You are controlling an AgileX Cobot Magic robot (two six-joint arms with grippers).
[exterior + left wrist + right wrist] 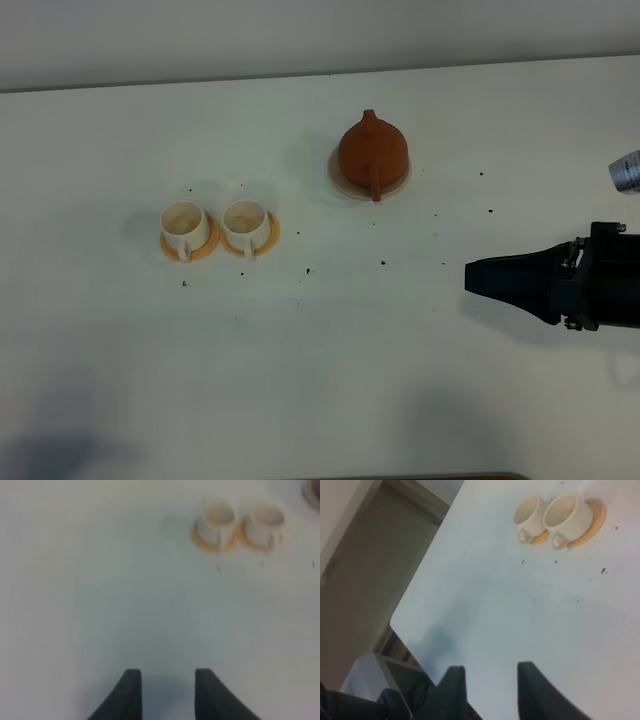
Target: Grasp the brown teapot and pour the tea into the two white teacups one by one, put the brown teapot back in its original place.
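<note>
One teapot (372, 150): brown, upright, lid on, standing on the coaster (343, 184) toward the far side of the counter (330, 370); its stubby handle points to the near side.
Coaster: cream, its rim showing round the pot's near side.
Two cups: left cup (184, 222) and right cup (246, 220), white, upright, just beside each other, each on an orange saucer (203, 252); both handles point to the near side; well apart from the teapot, to its near left.
Open room: bare counter lies between teapot and cups, with a wide bare stretch on the near side; a few dark specks (308, 270) are scattered there.
Right hand (470, 277): high over the counter, to the near right of the teapot and well apart from it, pointing toward the middle; in the right wrist view its fingers (454, 690) stand spread with nothing between them.
Left hand (167, 672): seen only in the left wrist view, fingers spread, nothing between them, bare counter below, cups well ahead.
Far edge: runs straight behind the teapot, against a pale wall (300, 35).
Side edge: in the right wrist view the counter ends to the left of the cups at a rounded corner (395, 622), with floor below.
</note>
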